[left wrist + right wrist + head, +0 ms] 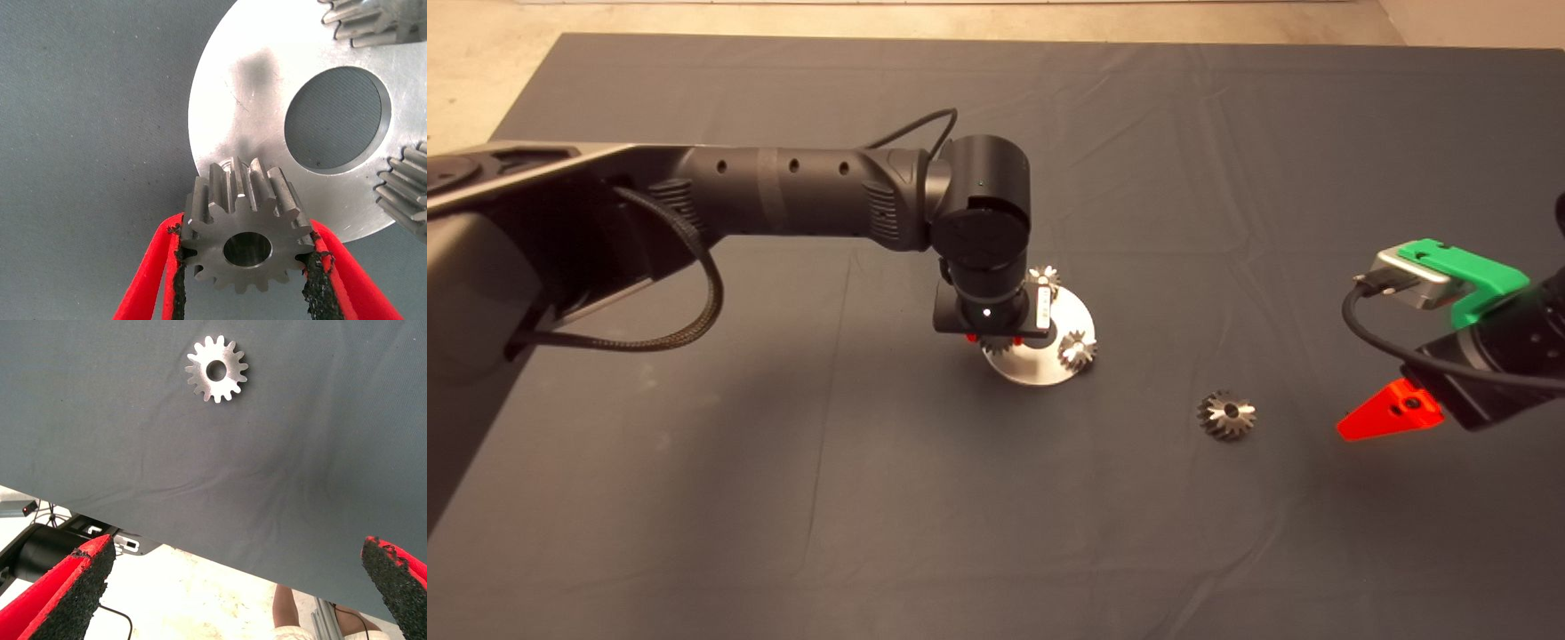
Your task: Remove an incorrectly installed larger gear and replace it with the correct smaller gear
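Note:
My left gripper (247,270) is shut on the smaller gear (245,233), a bright silver toothed gear with a centre hole. It holds the gear at the near rim of a round silver plate (233,100) that has a wide centre hole. In the head view the left gripper (996,338) is over that plate (1040,369). The larger gear (1227,415), bright silver and cone-shaped, lies alone on the mat to the right of the plate; it also shows in the right wrist view (217,369). My right gripper (1392,413) is open and empty, to the right of the larger gear.
Two other small silver gears (1043,276) (1077,349) sit on the plate's rim, also seen in the left wrist view (373,20) (407,193). The dark mat (783,498) covers the table. A person's leg (293,613) shows beyond the mat's edge.

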Controlling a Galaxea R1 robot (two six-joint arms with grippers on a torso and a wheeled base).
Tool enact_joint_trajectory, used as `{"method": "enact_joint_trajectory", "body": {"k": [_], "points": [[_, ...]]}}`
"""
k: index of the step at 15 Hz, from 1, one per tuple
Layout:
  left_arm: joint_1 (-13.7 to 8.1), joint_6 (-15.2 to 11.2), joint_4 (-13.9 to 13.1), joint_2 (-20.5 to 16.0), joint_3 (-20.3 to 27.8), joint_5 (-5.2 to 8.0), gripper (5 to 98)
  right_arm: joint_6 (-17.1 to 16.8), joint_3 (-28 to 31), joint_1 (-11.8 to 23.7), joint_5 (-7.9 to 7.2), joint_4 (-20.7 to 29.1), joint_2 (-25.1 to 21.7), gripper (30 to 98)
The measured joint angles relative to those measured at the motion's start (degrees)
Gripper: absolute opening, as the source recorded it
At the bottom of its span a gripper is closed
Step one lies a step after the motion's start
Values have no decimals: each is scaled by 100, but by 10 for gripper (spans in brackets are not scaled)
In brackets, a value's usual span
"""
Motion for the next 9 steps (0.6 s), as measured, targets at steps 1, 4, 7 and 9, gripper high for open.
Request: {"method": "enact_joint_trajectory", "body": {"k": [1,4,7,9], "points": [[1,-8,0,0,33,2,355,0,0,0,0,0,1,977],[1,-26,-2,-15,74,0,355,0,2,0,0,0,0,977],[1,-16,-7,-20,74,1,355,0,2,0,0,3,1,977],[-4,67,-32,-15,17,0,355,0,7,0,0,3,2,977]]}}
